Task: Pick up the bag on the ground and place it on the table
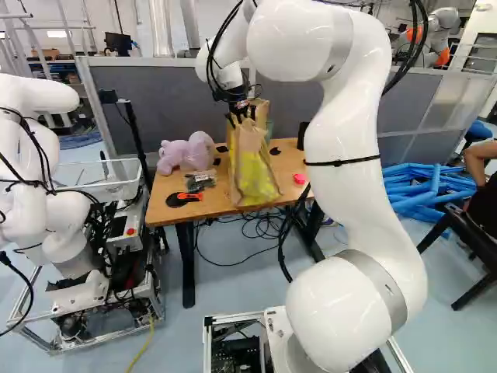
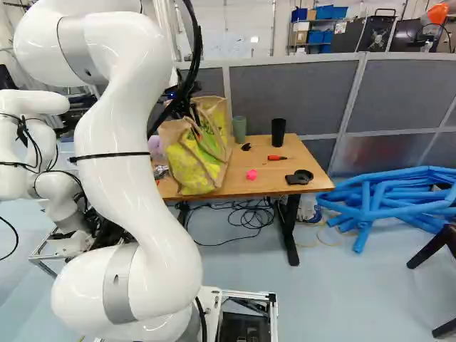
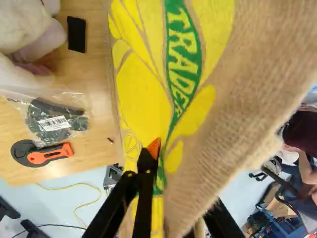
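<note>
Bag [image 1: 255,169] looked soft, floppy and probably light, so I judged its top the best hold, end effector [image 3: 159,148] pinched narrow on the fabric.

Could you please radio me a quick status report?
Gripper at the bag top, grip unclear. Bag upright at the front edge of the table. Plush toy and plastic packet beside it.

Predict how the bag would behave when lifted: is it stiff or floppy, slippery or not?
The bag would probably sag and fold, since its sides look creased. Its coarse weave suggests little slipping. Being tall, it may slump once set down.
</note>
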